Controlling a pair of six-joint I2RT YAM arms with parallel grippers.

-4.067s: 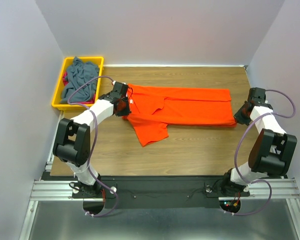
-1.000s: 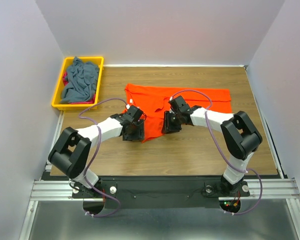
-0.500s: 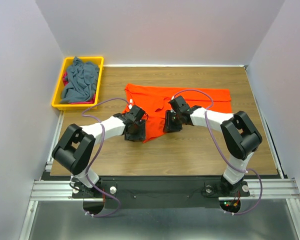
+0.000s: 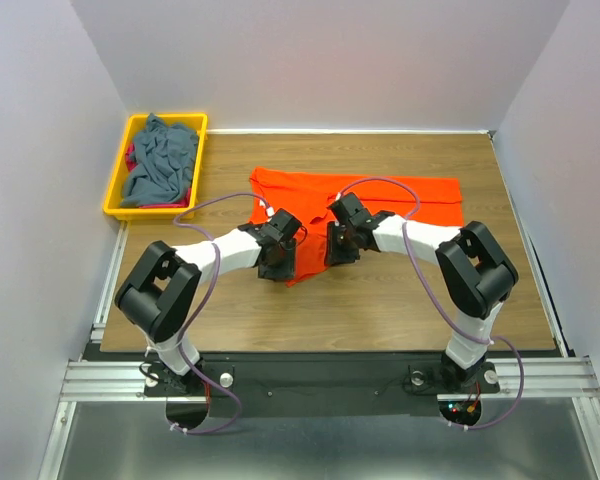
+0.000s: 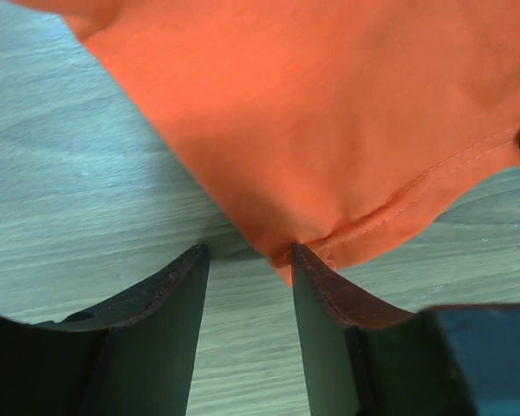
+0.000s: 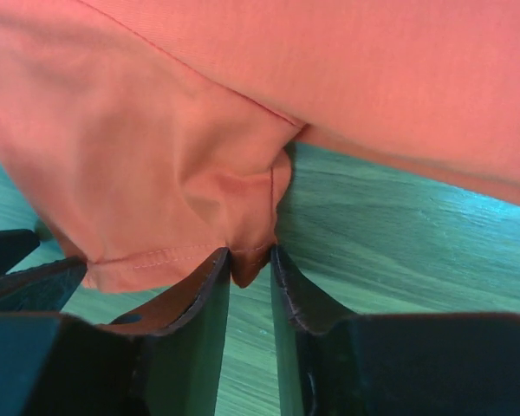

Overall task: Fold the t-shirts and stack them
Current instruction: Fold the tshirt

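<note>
Tool, left: the left tool point(image 5: 247, 251) sits low on the bench point(image 4: 380, 300), jaws apart at a middling gap. The stitched hem corner of the sleeve point(image 4: 306, 258) only brushes the inside of 1 finger point(image 5: 325, 286), and nothing is gripped yet.
Tool, right: the right tool point(image 6: 250, 256) is narrow, its 2 tips nipping a puckered fold at the sleeve's other corner.
Orange t-shirt: the orange t-shirt point(image 4: 390, 200) lies flat lengthwise across the middle of the bench, with the sleeve jutting toward the near edge between the 2 tools.
Other shirts: the grey-blue t-shirt point(image 4: 160, 160) is heaped in the yellow bin point(image 4: 115, 197) at the far left, over a sliver of red cloth point(image 4: 131, 157).
Just changed: both arms have left the shirt's 2 ends and come in to the sleeve. In the last second the left tool slid further right and both sets of jaws drew in.
Meaning: probably the start of folding the sleeve back over the body. The right pinch looks set, but the left one sits only at the very corner and may slip.
</note>
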